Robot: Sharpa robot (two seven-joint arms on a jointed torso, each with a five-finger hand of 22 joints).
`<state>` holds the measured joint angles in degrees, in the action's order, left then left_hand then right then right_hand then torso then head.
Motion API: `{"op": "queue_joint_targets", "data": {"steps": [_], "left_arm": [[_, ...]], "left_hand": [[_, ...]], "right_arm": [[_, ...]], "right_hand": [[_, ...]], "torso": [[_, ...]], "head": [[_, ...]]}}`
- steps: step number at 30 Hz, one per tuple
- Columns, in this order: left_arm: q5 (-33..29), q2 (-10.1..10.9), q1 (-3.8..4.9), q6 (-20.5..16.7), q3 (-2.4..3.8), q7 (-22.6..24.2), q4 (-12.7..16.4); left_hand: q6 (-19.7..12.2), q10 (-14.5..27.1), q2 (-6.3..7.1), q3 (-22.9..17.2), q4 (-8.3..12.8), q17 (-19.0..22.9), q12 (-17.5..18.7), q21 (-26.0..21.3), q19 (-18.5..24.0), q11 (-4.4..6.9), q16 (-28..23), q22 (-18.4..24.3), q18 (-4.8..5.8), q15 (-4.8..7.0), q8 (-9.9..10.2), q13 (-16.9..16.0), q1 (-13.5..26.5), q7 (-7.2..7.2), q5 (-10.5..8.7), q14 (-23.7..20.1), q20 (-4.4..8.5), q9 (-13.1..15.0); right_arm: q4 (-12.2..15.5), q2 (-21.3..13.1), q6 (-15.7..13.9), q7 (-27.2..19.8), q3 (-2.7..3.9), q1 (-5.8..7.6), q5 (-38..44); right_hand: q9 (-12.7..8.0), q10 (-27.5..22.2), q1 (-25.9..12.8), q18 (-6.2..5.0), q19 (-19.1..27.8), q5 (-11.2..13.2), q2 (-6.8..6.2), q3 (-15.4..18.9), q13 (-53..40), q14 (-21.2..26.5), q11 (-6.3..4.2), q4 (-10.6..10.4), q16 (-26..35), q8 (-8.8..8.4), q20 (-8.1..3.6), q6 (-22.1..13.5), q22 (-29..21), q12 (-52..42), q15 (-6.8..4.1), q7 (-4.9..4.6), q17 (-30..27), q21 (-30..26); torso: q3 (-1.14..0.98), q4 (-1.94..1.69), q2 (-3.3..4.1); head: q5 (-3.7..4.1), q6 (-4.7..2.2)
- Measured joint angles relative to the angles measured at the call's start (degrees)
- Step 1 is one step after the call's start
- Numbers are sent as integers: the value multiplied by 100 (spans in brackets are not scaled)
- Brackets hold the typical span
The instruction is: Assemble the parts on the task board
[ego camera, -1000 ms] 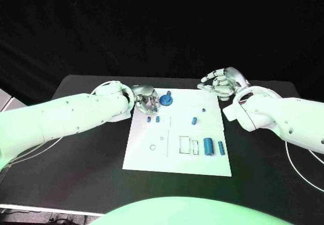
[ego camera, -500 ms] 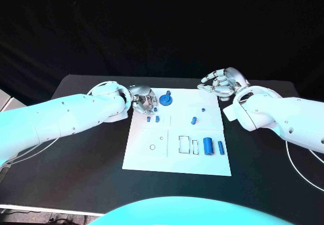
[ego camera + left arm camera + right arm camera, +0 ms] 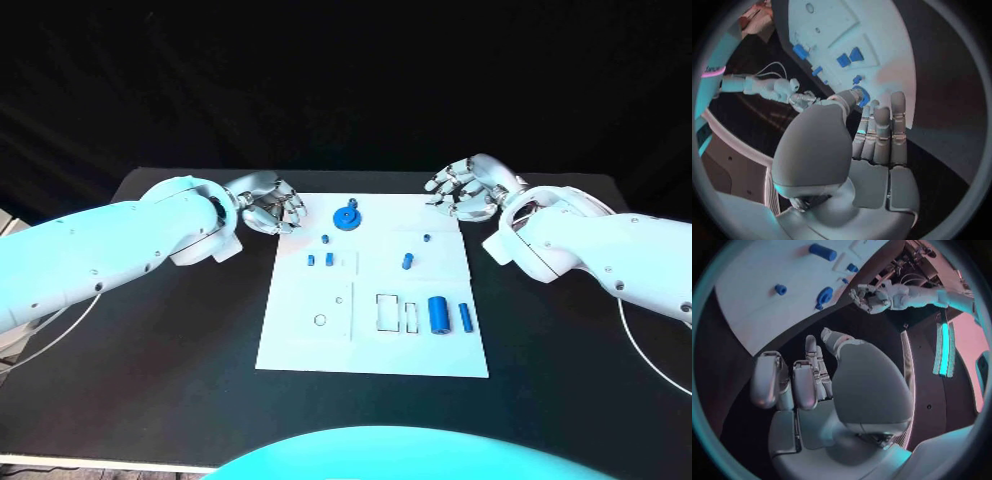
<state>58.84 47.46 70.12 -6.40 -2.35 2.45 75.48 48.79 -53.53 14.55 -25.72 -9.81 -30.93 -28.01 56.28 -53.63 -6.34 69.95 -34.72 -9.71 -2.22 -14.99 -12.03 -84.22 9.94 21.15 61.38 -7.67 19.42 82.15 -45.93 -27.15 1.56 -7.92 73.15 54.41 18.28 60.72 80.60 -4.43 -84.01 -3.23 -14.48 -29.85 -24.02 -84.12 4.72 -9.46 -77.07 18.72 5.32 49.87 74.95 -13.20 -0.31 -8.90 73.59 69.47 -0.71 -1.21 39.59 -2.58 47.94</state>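
Observation:
The white task board [image 3: 372,345] lies in the middle of the black table. A round blue part [image 3: 348,217] with a knob sits near the board's far edge, also seen as the round blue part [image 3: 861,95] just past my left fingertips. Small blue pegs [image 3: 329,258] stand further in. Two blue cylinders [image 3: 438,315] lie near the right side. My left hand [image 3: 271,212] hangs off the far left corner, fingers partly bent and empty. By the far right corner my right hand [image 3: 464,188] hovers, fingers loosely bent, holding nothing; the right wrist view shows this right hand [image 3: 817,385] empty too.
Rectangular slots [image 3: 391,311] and a ring outline [image 3: 320,321] mark the board's near half. Bare black table [image 3: 159,370] surrounds the board. White cables [image 3: 635,340] trail along both arms near the table's sides.
My left hand has drawn back to the left, from over the board beside the round blue part to off its far left corner. The right hand has barely moved.

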Motion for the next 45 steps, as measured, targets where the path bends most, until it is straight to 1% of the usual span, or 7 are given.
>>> {"op": "queue_joint_targets", "data": {"steps": [3, 9, 16, 19, 24, 31, 45], "left_arm": [[-973, 207, 0, -6, 9, 359, 129], [-2851, 524, -2, 87, 19, 1040, 460], [-4086, 744, -5, 233, 20, 1474, 808], [-4347, 795, -6, 262, 20, 1573, 895], [-4570, 814, -7, 286, 20, 1679, 972], [-4713, 813, -8, 291, 19, 1758, 999], [-4795, 804, -8, 292, 19, 1800, 1010]], "left_hand": [[38, 200, -33, -7, -7, 239, 0, -218, 154, -83, -321, 112, -1, -65, -13, 9, 33, 38, 0, -309, -64, 8], [39, 244, -76, -6, -6, 354, 0, -374, 173, -93, -521, 212, -1, -87, -13, 35, 76, 39, 0, -365, -82, 7], [16, 244, -42, 92, -81, 414, 39, -564, 172, -93, -651, 346, -1, -87, -13, 97, 171, 61, -54, -407, -82, 7], [16, 244, -42, 106, -69, 415, 43, -575, 172, -93, -651, 370, -1, -87, -13, 109, 171, 61, -99, -407, -82, 6], [16, 244, -43, 106, -69, 420, 43, -614, 172, -92, -673, 389, -1, -87, -13, 118, 170, 60, -99, -406, -82, 6], [16, 256, -43, 119, -56, 419, 73, -637, 150, -105, -673, 402, 0, -87, -13, 124, 170, 60, -130, -406, -105, 6], [16, 264, -43, 121, -54, 425, 73, -641, 150, -113, -673, 411, 0, -87, -13, 129, 169, 60, -133, -406, -104, 10]], "right_arm": [[-1, -52, 344, 31, -6, -1, 655], [60, -130, 847, 199, -30, -44, 2002], [105, -92, 1066, 503, -42, -116, 3154], [100, -27, 1114, 636, -50, -126, 3476], [96, 44, 1179, 786, -64, -136, 3787], [84, 122, 1218, 895, -73, -160, 3968], [-56, 274, 1229, 960, -61, -251, 4000]], "right_hand": [[-2, 1, 23, 0, -2, 0, -32, -70, 269, 0, 1, 70, 0, -11, 2, 84, 0, 223, 0, 25, -26, 43], [-2, 2, -21, 0, -2, 0, -139, -42, 501, 0, 2, 127, 1, -55, 2, 148, -1, 391, 0, 68, -83, 30], [-14, -43, -21, 0, -1, 0, -139, 12, 644, 20, -1, 181, 36, -106, 2, 235, -1, 468, 20, 134, -146, -12], [-21, 10, -21, 0, -1, 0, -139, 12, 726, 19, -72, 181, 80, -144, 2, 234, -1, 508, 18, 197, -223, 31], [-21, 10, -21, 0, -1, 0, -139, 12, 778, -2, -73, 181, 80, -144, 2, 238, -2, 527, -2, 202, -241, 31], [-21, 63, -31, 0, -1, 0, -128, 11, 862, -2, -121, 179, 80, -166, 2, 275, -2, 554, -2, 239, -263, 31], [83, 625, -118, 0, 0, 0, 225, -487, 1167, 19, -175, 235, 80, -122, -40, 745, -3, 643, -64, 277, -298, 76]], "torso": [[2, 0, 1], [5, 4, 6], [5, -3, 6], [7, -4, 6], [12, -16, 6], [12, -13, 5], [2, -19, 4]], "head": [[74, -35], [224, -94], [343, -185], [349, -201], [368, -215], [332, -176], [289, -133]]}}
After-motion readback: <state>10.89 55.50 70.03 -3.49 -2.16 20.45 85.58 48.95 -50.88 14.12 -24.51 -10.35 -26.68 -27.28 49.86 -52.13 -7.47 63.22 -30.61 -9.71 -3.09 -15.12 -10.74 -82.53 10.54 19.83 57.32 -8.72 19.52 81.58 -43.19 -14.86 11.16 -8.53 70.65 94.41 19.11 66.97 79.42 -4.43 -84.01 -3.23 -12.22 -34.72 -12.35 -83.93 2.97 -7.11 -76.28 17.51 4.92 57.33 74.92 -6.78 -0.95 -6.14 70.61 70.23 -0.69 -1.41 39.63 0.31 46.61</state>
